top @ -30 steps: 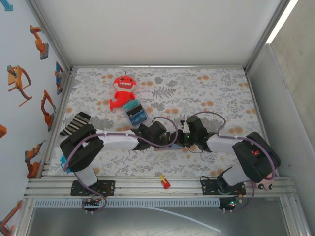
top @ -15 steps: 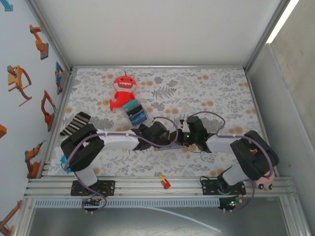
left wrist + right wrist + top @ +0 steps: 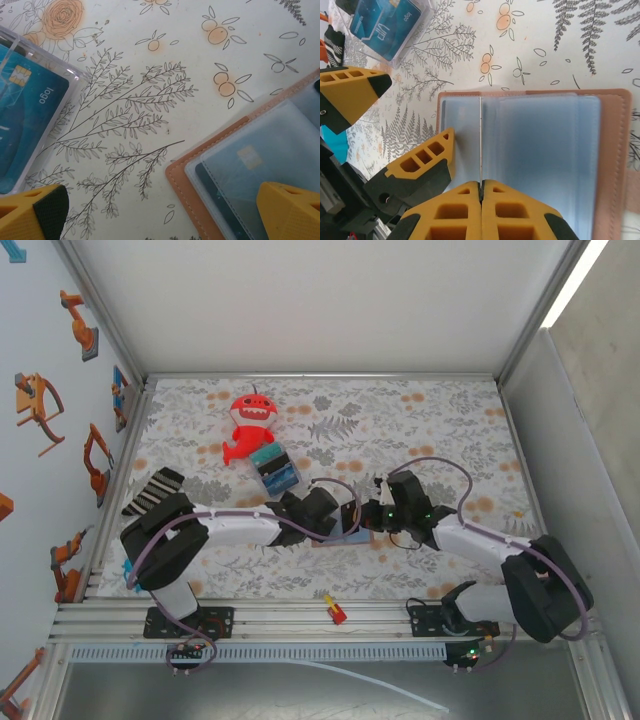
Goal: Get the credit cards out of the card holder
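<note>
This is a robot lab, a small test box. White walls (image 3: 320, 300) and metal bars (image 3: 108, 320) close it in. The left arm (image 3: 235, 525) and the right arm (image 3: 480, 540) are bolted to a metal rail (image 3: 300, 625) (the kind with long grooves). Robot pictures (image 3: 78, 328) hang on the side wall. A flowery cloth (image 3: 420, 420) covers the table.

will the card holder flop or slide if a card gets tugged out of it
Probably floppy: the card holder lies opened flat, thin, with soft-looking clear sleeves. Likely light, so it may slide on the smooth printed table cover when pulled. The sleeves look glossy, so a card could slip out easily.
</note>
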Controlling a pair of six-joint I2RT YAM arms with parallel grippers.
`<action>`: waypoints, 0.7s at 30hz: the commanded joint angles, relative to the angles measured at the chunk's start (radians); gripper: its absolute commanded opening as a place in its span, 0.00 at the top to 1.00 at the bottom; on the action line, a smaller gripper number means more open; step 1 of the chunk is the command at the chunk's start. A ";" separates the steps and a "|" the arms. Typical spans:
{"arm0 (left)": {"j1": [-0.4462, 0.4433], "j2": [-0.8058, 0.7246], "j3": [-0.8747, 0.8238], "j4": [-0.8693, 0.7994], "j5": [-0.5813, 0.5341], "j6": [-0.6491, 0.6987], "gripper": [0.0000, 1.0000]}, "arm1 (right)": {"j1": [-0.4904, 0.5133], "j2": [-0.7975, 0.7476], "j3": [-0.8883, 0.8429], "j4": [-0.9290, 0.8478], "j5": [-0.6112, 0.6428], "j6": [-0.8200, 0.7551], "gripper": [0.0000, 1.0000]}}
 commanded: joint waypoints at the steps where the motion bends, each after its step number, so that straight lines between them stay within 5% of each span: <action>1: -0.006 -0.071 0.000 -0.066 -0.008 0.031 0.03 | -0.005 -0.056 0.048 -0.132 0.025 -0.093 1.00; 10: 0.008 -0.335 -0.027 -0.079 0.044 0.075 0.03 | -0.001 -0.150 0.129 -0.272 -0.069 -0.265 1.00; 21: 0.216 -0.637 -0.113 -0.033 0.585 0.098 0.02 | 0.049 -0.182 0.233 -0.308 -0.254 -0.438 1.00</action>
